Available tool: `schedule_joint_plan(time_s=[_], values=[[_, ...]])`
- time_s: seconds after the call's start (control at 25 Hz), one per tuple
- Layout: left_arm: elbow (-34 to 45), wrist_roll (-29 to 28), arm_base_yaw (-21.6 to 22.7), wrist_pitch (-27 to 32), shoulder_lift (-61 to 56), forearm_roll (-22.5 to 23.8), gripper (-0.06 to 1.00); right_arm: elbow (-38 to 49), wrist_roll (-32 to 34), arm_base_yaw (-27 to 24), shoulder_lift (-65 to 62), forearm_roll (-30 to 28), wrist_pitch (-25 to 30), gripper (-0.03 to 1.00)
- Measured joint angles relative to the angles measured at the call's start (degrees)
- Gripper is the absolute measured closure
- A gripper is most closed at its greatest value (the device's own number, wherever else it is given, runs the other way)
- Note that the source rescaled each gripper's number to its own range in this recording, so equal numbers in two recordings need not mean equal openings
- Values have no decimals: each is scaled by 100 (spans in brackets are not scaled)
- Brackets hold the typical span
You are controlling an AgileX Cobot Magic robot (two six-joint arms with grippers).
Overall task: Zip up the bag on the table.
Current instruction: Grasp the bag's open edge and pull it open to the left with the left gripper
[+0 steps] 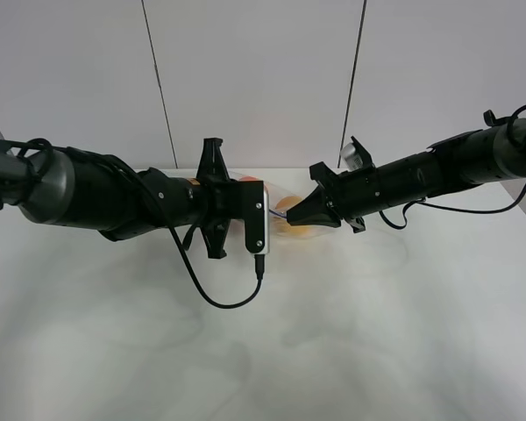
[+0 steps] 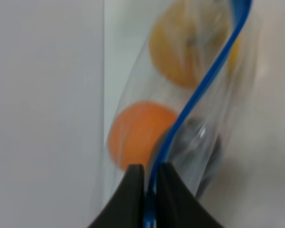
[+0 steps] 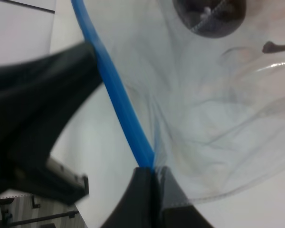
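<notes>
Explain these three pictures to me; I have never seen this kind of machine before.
This is a robot with two black arms, each ending in a pinching gripper. The wide picture comes from a camera mounted high, looking down on the white table. The two close-ups come from a camera on each wrist. The left gripper and the right gripper are both shut on the blue zipper strip of a clear plastic bag, at two separate spots. Inside are an orange, a yellow fruit and a dark item.

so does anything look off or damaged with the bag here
Nothing spilled or torn. On the bag, the blue zipper strip snakes in a curve rather than running straight, though the left gripper and right gripper both pinch it.
</notes>
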Motion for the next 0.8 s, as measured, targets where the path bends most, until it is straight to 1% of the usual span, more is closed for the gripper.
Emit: schedule_joint_plan(time_s=[0.32, 0.52, 0.64, 0.8], values=[[0, 199, 699, 0, 0, 18, 94, 0, 26, 0, 0, 0, 10, 97], [0, 211, 1193, 0, 0, 285, 94, 0, 46, 0, 0, -20, 35, 97], [0, 211, 1518, 0, 0, 311, 94, 0, 51, 0, 0, -41, 40, 97], [0, 211, 1830, 0, 0, 322, 94, 0, 51, 18, 0, -36, 40, 97]])
